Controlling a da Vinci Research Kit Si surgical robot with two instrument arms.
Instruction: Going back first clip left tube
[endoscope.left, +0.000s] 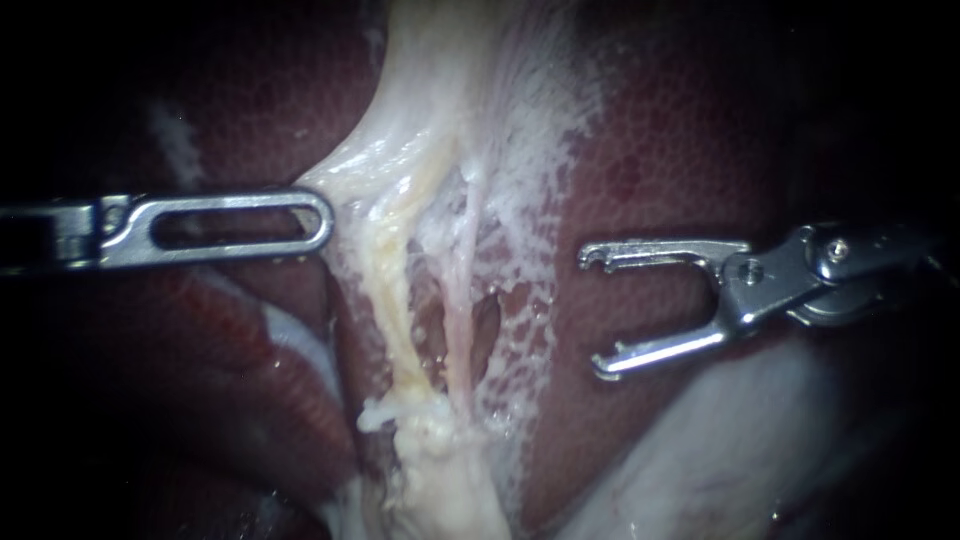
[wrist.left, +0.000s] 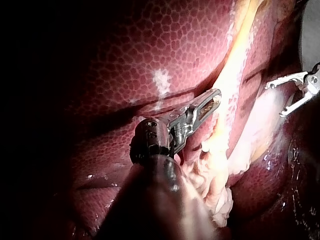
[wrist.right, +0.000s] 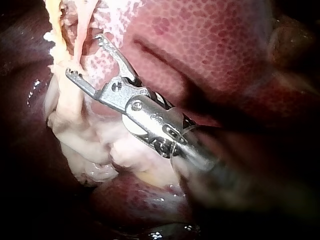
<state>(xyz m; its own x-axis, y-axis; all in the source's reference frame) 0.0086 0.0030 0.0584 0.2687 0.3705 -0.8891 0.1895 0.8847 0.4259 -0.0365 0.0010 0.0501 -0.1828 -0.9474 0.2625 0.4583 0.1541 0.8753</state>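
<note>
At centre frame the left tube stands with a whitish clip across its lower end, stretched apparently because the left instrument at mid-left has its jaws closed on the pale tissue, while the right instrument, jaws apart and empty, sits clear at mid-right.

Left instrument: a bright silver end effector, long and round-tipped, cut through by one long oval slot, with a small pin at its hinge and a dark shaft behind. Right instrument: two thin silver jaws with notched, hooked tips, a round screw at the pivot and a polished knuckle.
</note>
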